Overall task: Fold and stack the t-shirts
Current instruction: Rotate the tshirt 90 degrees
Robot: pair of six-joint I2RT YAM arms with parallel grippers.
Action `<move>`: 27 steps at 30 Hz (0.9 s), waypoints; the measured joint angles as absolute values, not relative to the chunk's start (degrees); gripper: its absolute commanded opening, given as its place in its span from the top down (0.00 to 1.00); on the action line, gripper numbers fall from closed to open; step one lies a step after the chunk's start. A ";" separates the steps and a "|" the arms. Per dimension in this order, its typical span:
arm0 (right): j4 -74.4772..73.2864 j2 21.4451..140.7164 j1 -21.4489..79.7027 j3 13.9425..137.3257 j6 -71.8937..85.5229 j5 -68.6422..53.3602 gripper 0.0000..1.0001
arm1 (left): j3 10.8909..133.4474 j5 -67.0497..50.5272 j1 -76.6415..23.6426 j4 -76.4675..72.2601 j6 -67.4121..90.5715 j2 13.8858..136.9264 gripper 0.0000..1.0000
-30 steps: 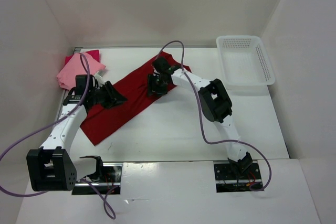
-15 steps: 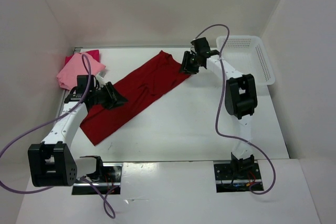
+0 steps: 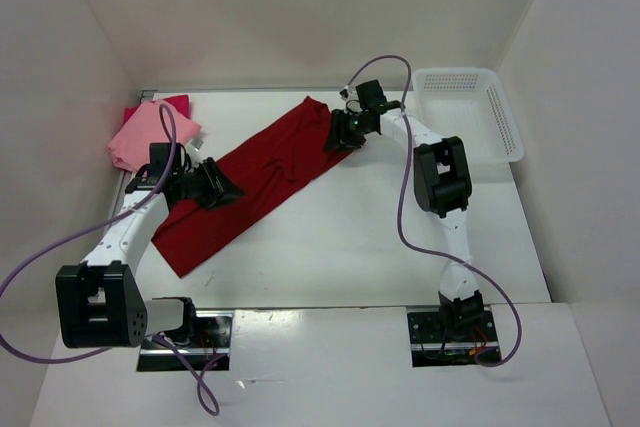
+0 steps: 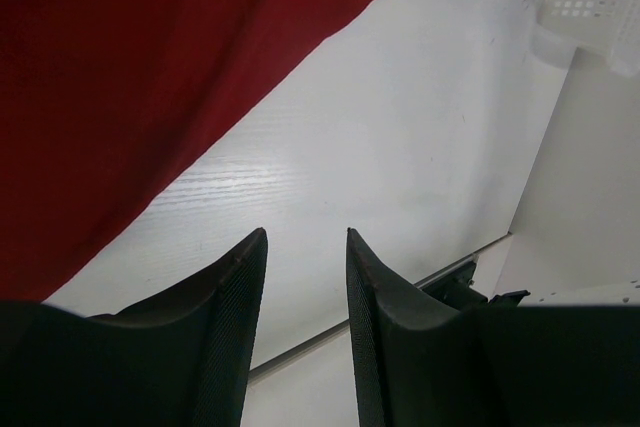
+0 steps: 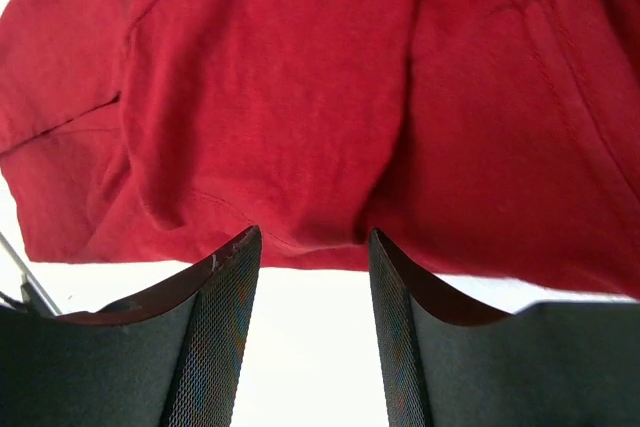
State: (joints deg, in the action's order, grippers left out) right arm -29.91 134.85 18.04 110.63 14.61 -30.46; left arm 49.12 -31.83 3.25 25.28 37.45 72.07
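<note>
Right arm has swung back from the basket (image 3: 505, 137) side. My right gripper (image 3: 343, 134) now hangs at the far right edge of the dark red t-shirt (image 3: 265, 179), jaws part open and holding nothing. My left gripper (image 3: 222, 190) sits over the shirt's left part, jaws half apart and also empty. The shirt lies spread diagonally on the table (image 3: 350, 237). To fold cleanly I'd come in low and square and pinch right at the hem — both layers together — before lifting across.

Table (image 3: 350, 237) — red tee (image 3: 262, 179), pink stack (image 3: 145, 137), basket (image 3: 507, 125).
</note>
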 measured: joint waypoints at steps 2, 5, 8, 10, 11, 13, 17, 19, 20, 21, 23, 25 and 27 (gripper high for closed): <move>-29.74 135.04 18.22 110.85 14.22 -31.62 0.47 | 49.12 -31.83 3.25 25.28 37.47 72.16 0.55; -29.61 135.46 18.35 111.24 13.78 -32.16 0.47 | 49.12 -31.83 3.25 25.28 37.45 72.16 0.55; -29.65 136.59 18.61 113.01 13.41 -32.38 0.47 | 49.12 -31.83 3.25 25.28 37.45 72.16 0.55; -29.61 137.99 18.79 114.96 13.08 -32.56 0.47 | 49.12 -31.83 3.25 25.28 37.45 72.16 0.55; -29.58 138.52 18.87 115.61 12.93 -32.69 0.47 | 49.12 -31.81 3.25 25.28 37.45 72.16 0.55; -29.61 139.15 19.00 115.90 12.67 -32.84 0.47 | 49.12 -31.81 3.25 25.28 37.45 72.16 0.55; -30.04 140.31 19.59 117.12 12.21 -31.70 0.47 | 49.12 -31.81 3.25 25.28 37.41 72.16 0.55; -30.28 141.34 19.99 119.20 12.08 -30.81 0.46 | 49.12 -31.81 3.25 25.30 37.32 72.16 0.55; -30.30 141.73 20.14 120.05 12.08 -30.30 0.46 | 49.12 -31.81 3.25 25.30 37.28 72.16 0.55; -30.33 141.93 20.34 120.77 12.03 -29.41 0.46 | 49.12 -31.81 3.25 25.30 37.26 72.16 0.55; -30.28 141.97 20.58 121.21 12.03 -28.62 0.46 | 49.12 -31.79 3.25 25.30 37.23 72.16 0.55; -30.28 141.97 20.71 121.21 12.03 -28.49 0.46 | 49.08 -31.81 3.25 25.28 37.23 72.14 0.55; -30.13 141.99 20.91 120.81 12.03 -28.51 0.46 | 48.95 -31.79 3.25 25.32 37.23 72.14 0.55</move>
State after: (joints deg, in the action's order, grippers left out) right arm -30.13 141.99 20.91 120.81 12.03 -28.51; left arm 48.95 -31.79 3.25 25.32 37.23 72.14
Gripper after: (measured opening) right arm 0.543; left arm 0.449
